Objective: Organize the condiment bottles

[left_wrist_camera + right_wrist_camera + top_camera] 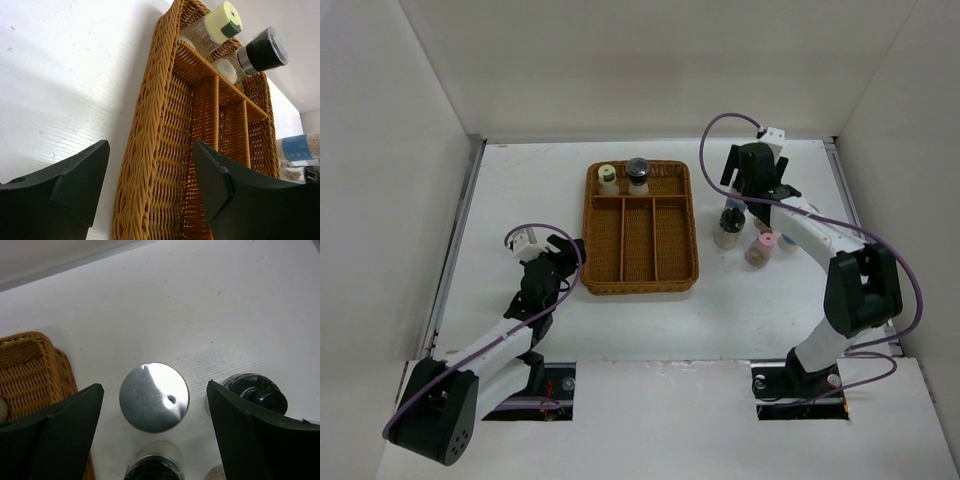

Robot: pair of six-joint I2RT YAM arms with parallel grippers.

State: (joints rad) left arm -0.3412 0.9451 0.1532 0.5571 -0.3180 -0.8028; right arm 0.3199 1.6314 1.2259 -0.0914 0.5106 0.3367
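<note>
Bottles (pixel 761 248): two stand in the basket (pixel 640 287). Right pincer (pixel 155 386) hangs apart over the silver-lid bottle (pixel 154 399); next, go down and squeeze. Left pincer (pixel 151 145) straddles the basket edge; it isn't clamped.

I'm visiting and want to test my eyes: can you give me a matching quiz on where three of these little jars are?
1 yellow-green-lidded jar
2 pink-lidded jar
3 silver-lidded jar

a on the table, right of the wicker tray
b between the right gripper's open fingers, viewed from above
c in the tray's far compartment

Pairs: 1-c, 2-a, 3-b
</note>
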